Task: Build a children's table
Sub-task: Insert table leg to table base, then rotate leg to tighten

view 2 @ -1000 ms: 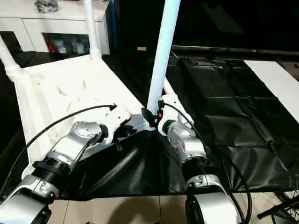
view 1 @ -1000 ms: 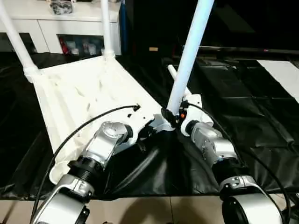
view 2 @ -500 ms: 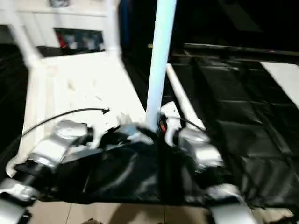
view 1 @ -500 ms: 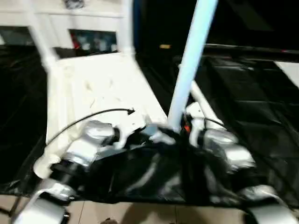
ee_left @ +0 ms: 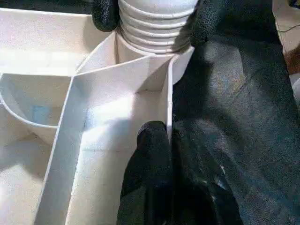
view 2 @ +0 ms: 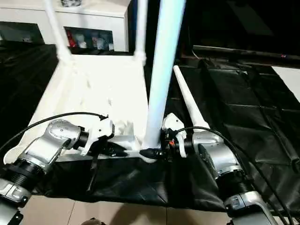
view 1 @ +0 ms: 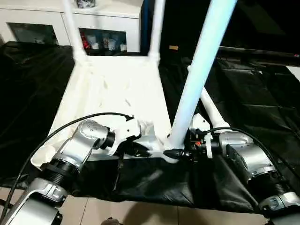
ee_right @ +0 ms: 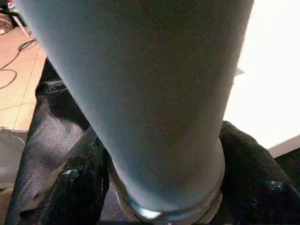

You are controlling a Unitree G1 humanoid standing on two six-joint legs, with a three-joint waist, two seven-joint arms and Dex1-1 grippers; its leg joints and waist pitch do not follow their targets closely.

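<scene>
While the near leg (view 1: 199,79) rises past the frame's upper edge, its top cut off, my right claw (view 1: 180,152) grips its base where it meets the corner socket of the upturned top (view 1: 117,89). My left claw (ee_left: 161,140), just beside, is pinched closed on a thin rib of the ribbed underside. Two far legs (view 1: 157,26) stand upright beyond both claws; a fourth leg (view 2: 187,101) lies flat on black sheeting (view 1: 248,98) past my right claw, partly hidden behind the upright leg.

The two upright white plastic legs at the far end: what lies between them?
The ribbed white plastic tabletop's far edge and, beyond it, part of a white cabinet between these upright far legs, in the left eye view.
</scene>
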